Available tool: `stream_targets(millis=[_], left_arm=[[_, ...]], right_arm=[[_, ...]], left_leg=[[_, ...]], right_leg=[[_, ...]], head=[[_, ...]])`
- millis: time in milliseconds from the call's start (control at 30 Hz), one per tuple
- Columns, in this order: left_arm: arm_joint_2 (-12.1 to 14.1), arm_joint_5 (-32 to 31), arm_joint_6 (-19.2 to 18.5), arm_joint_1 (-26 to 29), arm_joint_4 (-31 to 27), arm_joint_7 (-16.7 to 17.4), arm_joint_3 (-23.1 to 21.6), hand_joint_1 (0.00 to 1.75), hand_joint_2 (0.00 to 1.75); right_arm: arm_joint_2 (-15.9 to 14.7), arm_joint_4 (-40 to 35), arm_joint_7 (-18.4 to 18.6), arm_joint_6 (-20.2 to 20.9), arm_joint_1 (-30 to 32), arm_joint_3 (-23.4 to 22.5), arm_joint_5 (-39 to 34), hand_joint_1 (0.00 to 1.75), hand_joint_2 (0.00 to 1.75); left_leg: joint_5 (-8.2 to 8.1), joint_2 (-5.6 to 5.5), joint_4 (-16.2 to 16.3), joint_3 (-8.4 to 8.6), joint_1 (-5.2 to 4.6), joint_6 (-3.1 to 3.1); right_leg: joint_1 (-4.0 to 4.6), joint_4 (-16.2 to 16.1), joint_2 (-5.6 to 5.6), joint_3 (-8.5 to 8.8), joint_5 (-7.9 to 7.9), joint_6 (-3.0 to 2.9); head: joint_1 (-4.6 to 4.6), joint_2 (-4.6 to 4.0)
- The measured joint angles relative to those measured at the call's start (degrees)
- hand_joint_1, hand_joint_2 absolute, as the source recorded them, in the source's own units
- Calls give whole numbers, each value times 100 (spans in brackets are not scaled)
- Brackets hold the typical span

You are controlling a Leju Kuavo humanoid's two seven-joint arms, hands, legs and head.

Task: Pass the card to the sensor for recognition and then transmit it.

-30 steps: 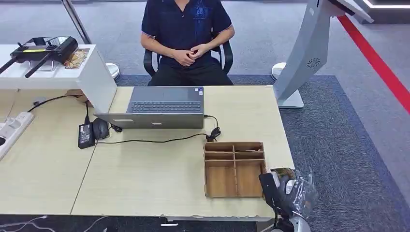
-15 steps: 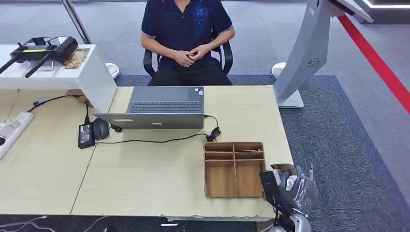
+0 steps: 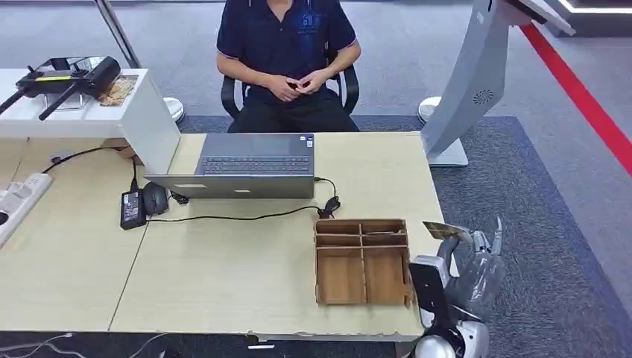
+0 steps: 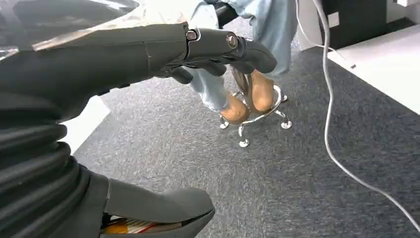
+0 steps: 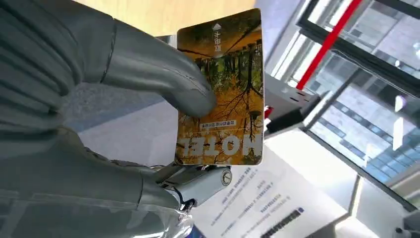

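Note:
My right hand (image 3: 468, 267) is raised beside the table's right edge, just right of the wooden tray, and pinches a hotel key card (image 3: 440, 230). In the right wrist view the card (image 5: 223, 94) is orange-brown with a tree picture and the word HOTEL. The thumb (image 5: 163, 82) presses on its face and silvery fingers (image 5: 198, 181) back it from behind. A tall white-grey sensor stand (image 3: 475, 78) rises off the table's far right corner, well ahead of the hand. My left hand (image 4: 124, 54) hangs over the carpet with fingers and thumb apart and nothing between them.
A wooden divided tray (image 3: 363, 261) sits on the table (image 3: 223, 276) near its right front corner. A laptop (image 3: 250, 168) with cables, a mouse and a power brick lies further back. A person (image 3: 287, 52) sits behind the table, hands together. A red barrier belt (image 3: 581, 89) runs at right.
My right hand has lifted the card higher and a little to the right, away from the tray's corner. The person's hands have shifted slightly.

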Motion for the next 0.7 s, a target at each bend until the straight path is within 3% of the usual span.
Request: stream_targets(millis=[333,700], left_arm=[[0,-9,0,0,-13,-59,2,0,175],[0,-20,0,-2,-13,-175,-2,0,175]], right_arm=[[7,-425,-57,2,28,160,77,175,175],[-37,-494,135,9,-44,616,282,175,175]], left_leg=[[0,-1,0,0,1,0],[0,-1,0,0,1,0]], right_leg=[[0,1,0,0,0,0],[0,1,-1,1,0,0]], head=[[2,0],[2,0]])
